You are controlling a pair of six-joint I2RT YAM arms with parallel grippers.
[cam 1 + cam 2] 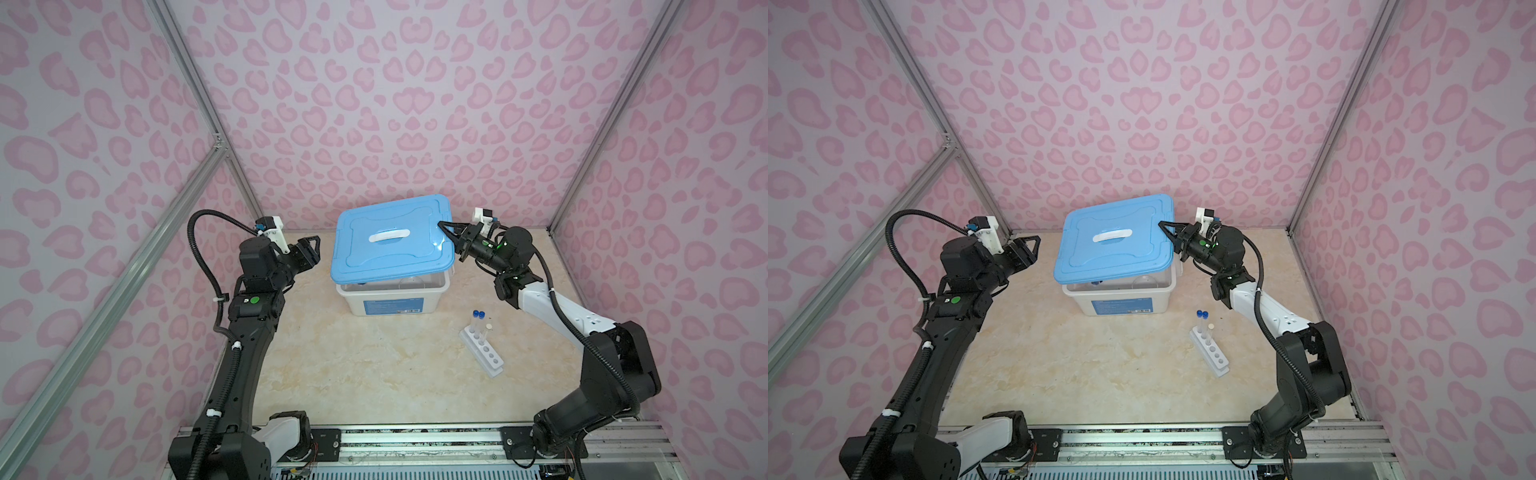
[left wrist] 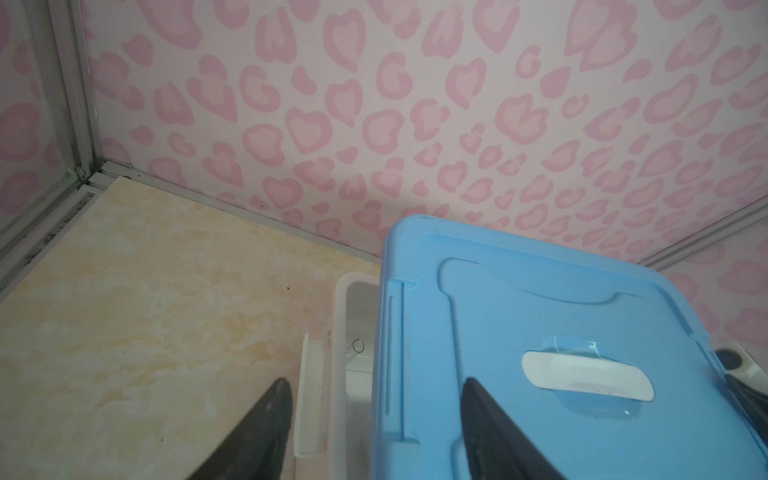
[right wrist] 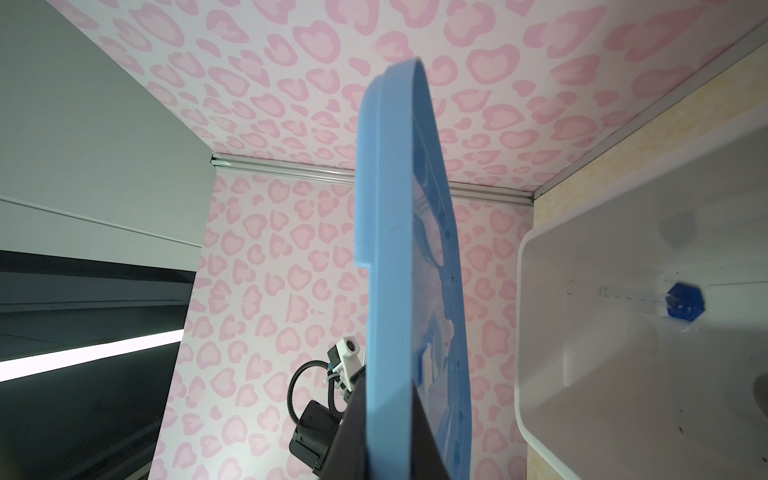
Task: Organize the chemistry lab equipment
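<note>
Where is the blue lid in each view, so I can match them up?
Top view: blue lid mid-frame, tilted above the white bin.
Top view: just left of centre.
Left wrist: top face and white handle showing, filling much of the frame.
Right wrist: edge-on, through the middle.
Shared landmark: the white bin beneath it.

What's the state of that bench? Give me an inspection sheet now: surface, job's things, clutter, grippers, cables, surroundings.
Surface: beige marbled tabletop, white bin at the back.
Job's things: white six-hole rack front right, three capped test tubes upright in it; blue-based cylinder lying inside the bin.
Clutter: nothing seen.
Grippers: right gripper shut on the blue lid at its right edge, lid tilted above the bin; left gripper open, empty, beside the lid's left edge.
Cables: black conduits along both arms, clear of the bin.
Surroundings: pink heart-print walls, aluminium frame, rail at the front.
</note>
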